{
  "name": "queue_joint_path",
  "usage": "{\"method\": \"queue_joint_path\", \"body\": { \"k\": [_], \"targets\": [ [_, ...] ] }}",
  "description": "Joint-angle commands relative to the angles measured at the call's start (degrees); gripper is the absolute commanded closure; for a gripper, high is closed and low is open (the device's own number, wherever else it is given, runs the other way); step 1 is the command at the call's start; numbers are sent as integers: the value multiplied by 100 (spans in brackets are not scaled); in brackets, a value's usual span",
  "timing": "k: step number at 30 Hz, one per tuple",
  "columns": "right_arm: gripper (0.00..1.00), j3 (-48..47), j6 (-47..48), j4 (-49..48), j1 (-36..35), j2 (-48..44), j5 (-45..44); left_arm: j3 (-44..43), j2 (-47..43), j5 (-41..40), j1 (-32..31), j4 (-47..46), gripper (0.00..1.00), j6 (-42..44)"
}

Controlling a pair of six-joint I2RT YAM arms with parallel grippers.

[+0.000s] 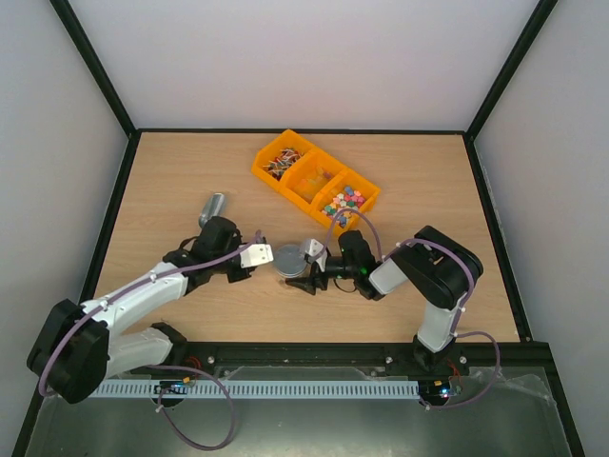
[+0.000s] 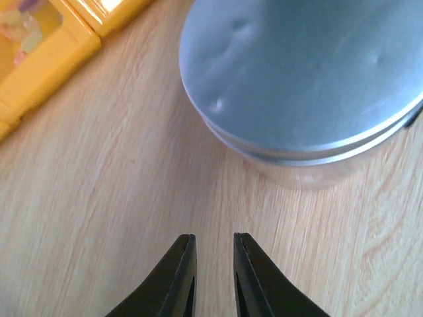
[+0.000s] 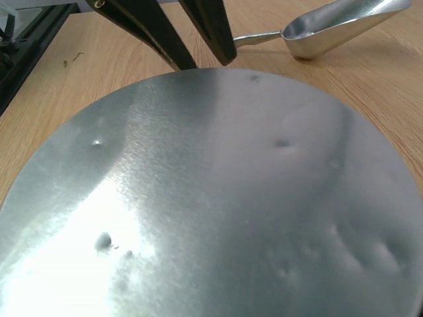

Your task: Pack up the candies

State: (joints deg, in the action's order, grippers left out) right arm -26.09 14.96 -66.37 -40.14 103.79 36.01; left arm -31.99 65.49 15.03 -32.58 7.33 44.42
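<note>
The candies lie in an orange three-compartment tray [image 1: 315,181]: red-white-dark pieces [image 1: 281,163], amber pieces [image 1: 308,181] and pastel cubes [image 1: 344,202]. A grey round tin with its lid on [image 1: 287,259] stands on the table between my grippers. My left gripper [image 2: 215,238] is just left of the tin, its jaws a little apart with nothing between them; it also shows in the top view [image 1: 269,256]. My right gripper [image 1: 306,269] reaches around the tin from the right. The lid [image 3: 211,198] fills the right wrist view below that gripper's fingers.
A silver metal scoop [image 1: 211,208] lies on the table to the left behind the left arm and shows in the right wrist view [image 3: 330,23]. The tray corner shows in the left wrist view [image 2: 39,53]. A black frame borders the table.
</note>
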Motion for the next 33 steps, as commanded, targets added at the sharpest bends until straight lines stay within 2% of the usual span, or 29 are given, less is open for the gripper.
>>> {"method": "queue_joint_path", "body": {
  "k": [1, 5, 8, 16, 25, 33],
  "targets": [
    [61, 22, 0, 30, -40, 132, 143, 57, -290, -191, 88, 500, 80, -81],
    [61, -21, -28, 27, -32, 151, 130, -138, -629, 423, 66, 911, 69, 53],
    [60, -49, -2, 36, -35, 159, 151, -270, -650, 525, -93, 965, 62, 28],
    [60, -52, 70, 58, -44, 168, 163, -301, -255, 451, -807, 274, 53, -301],
    [60, -28, 121, 95, -82, 142, 173, -218, -29, 257, -1192, -345, 54, -218],
    [60, -13, 139, 63, -110, 139, 239, -193, 252, 95, -1286, -506, 65, -38]
  ]
}}
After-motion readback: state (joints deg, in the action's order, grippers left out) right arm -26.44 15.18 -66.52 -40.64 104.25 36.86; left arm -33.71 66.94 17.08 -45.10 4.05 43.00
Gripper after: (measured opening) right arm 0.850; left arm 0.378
